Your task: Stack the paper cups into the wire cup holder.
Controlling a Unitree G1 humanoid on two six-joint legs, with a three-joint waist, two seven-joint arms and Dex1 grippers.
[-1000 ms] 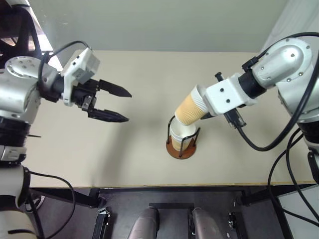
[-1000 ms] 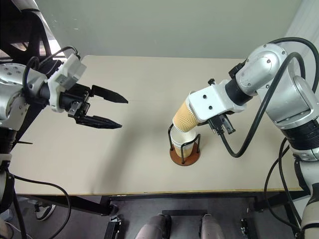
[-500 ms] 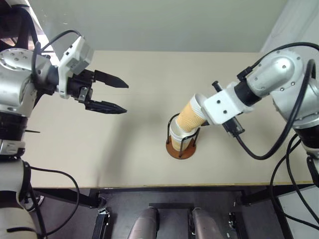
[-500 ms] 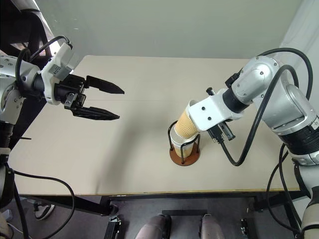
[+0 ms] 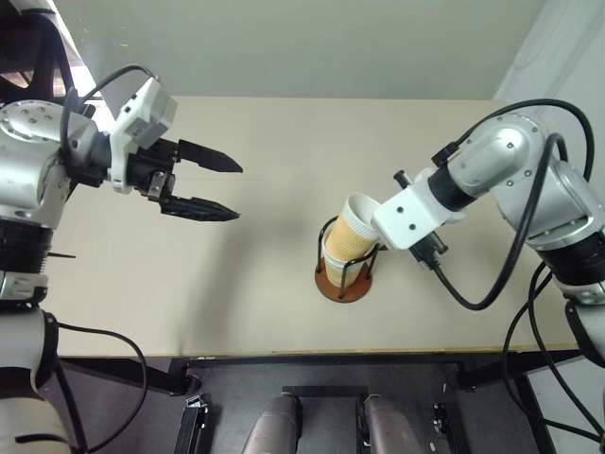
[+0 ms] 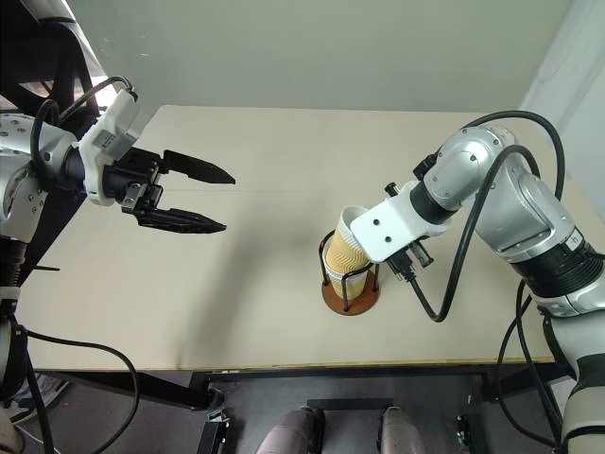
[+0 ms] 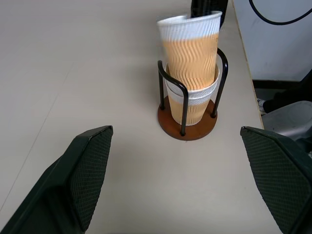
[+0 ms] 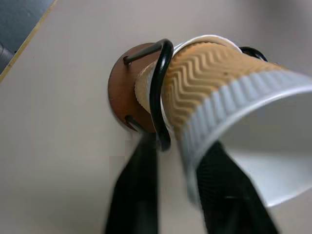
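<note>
Two paper cups sit nested in the wire cup holder mid-table — right gripper straddles the upper cup's rim, fingers parted; left gripper hovers spread wide, empty.

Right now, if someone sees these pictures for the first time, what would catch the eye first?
Near the table's front edge, the wire cup holder already holds a paper cup, and the tan top cup sits tilted inside it. The right tool straddles that top cup's rim. Far to the left, the left tool hovers wide open, holding nothing.
</note>
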